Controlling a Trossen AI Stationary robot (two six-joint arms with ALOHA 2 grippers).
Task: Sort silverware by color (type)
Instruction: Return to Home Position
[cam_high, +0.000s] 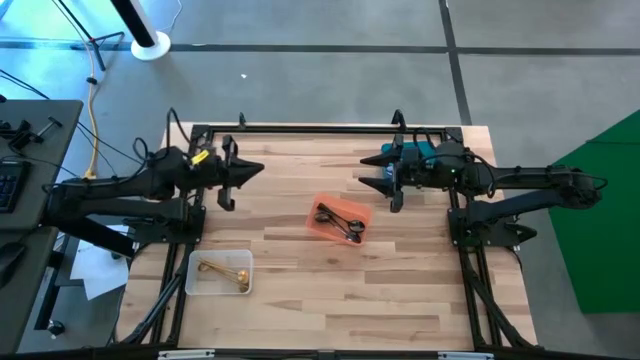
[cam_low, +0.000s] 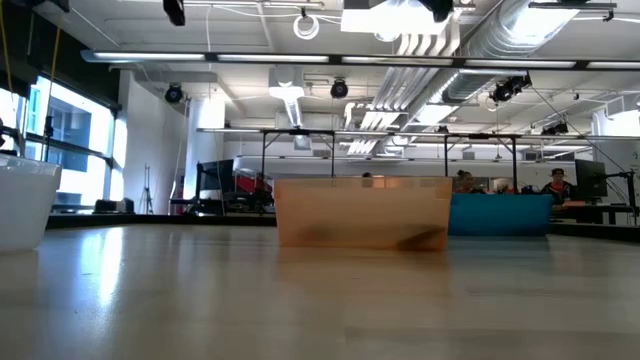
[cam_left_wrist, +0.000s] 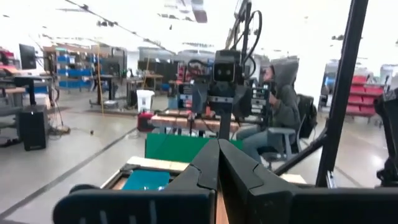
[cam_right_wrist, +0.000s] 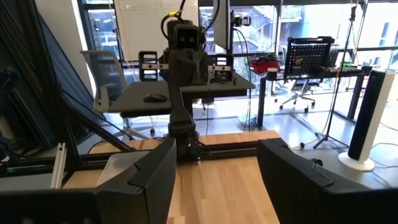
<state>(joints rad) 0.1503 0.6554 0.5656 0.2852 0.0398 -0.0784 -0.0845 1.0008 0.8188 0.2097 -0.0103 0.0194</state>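
As they lie binned, gold spoons (cam_high: 225, 272) slender, black silverware (cam_high: 342, 222) overlapping

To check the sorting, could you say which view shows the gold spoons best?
The high view: it looks down into the white bin, showing the gold spoons. The low view shows only the bin's wall; the wrist views show none.

Gold spoons (cam_high: 224, 271), white bin (cam_high: 203, 286); black pieces (cam_high: 340, 222), orange bin (cam_high: 329, 203)
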